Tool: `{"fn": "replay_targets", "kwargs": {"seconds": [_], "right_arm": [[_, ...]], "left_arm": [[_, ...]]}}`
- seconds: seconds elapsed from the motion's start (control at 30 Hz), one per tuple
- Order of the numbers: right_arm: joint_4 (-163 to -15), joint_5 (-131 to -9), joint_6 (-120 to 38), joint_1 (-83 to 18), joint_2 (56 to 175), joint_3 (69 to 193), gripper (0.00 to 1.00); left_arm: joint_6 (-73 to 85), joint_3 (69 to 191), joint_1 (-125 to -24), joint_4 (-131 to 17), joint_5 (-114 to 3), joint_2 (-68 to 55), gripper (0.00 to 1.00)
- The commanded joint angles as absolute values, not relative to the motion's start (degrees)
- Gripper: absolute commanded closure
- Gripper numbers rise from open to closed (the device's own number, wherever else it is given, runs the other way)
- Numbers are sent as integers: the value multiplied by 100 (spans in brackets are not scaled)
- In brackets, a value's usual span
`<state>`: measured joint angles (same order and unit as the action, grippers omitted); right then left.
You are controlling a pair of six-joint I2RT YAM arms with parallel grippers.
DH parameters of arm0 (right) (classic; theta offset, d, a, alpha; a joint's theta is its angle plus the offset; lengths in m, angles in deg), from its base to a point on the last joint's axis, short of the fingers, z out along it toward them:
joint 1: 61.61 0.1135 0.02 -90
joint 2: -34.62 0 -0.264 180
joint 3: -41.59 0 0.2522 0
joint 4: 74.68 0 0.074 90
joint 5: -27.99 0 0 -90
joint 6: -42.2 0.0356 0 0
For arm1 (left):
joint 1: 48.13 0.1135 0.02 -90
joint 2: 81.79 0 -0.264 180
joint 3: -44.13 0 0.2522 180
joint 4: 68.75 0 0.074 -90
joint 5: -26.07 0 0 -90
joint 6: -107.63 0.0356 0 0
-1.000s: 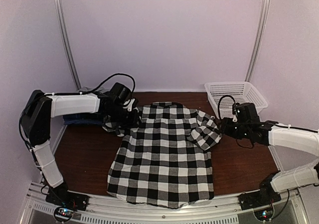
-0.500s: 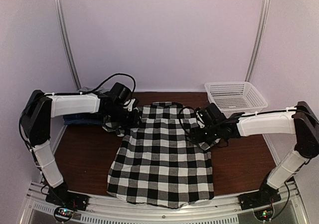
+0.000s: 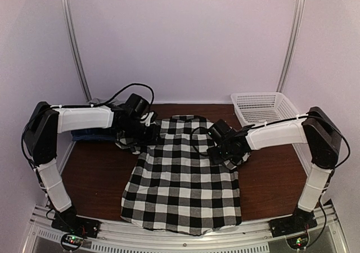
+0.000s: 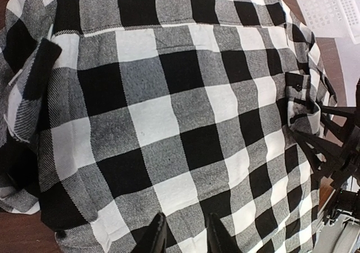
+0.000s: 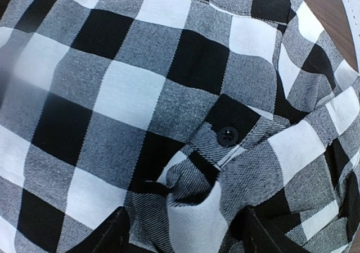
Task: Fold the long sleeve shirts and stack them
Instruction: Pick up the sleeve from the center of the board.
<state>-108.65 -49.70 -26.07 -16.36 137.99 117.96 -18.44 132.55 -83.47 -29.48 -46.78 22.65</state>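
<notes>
A black-and-white plaid shirt (image 3: 183, 180) lies flat mid-frame on the brown bench (image 3: 95, 174). The left tool (image 4: 185, 239) sits narrowed at its upper-left shoulder; whether it pinches cloth, I cannot tell. The right tool (image 5: 191, 233) is spread wide over the cuff (image 5: 225, 138) at centre right.

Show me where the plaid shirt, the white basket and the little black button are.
plaid shirt (image 3: 180, 191): top view, on the lower body panel.
white basket (image 3: 261, 94): top view, on its far rim.
black button (image 5: 227, 135): right wrist view, on the button's centre.
</notes>
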Motion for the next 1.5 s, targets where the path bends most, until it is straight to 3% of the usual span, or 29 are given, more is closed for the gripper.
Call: {"fn": "replay_targets", "kwargs": {"seconds": [0.0,0.07,0.3,0.43,0.63,1.03,1.47], "right_arm": [[-11290,-4403,-2741,-1622,13967,12039,36],[-11332,-4361,-2767,-1625,13974,12069,42],[-11416,-4398,-2724,-1701,13441,12146,81],[-11338,-4833,-2803,-1838,12899,12204,95],[-10630,-6496,-2906,-2233,12125,12025,99],[-8939,-9386,-2146,-2958,11810,11593,100],[-7558,-10779,-1018,-3289,11733,11262,100]], "left_arm": [[-1912,13436,-8416,-3067,-4553,2093,74],[-1933,13466,-8438,-3073,-4547,2095,73],[-2059,13438,-8571,-3385,-4353,2036,68],[-2253,13275,-8622,-3900,-3965,2002,68],[-2501,13085,-8742,-4752,-3510,1972,63],[-2877,12892,-9079,-6691,-2791,2345,38],[-3611,12650,-9141,-8958,-2316,3053,19]]}}
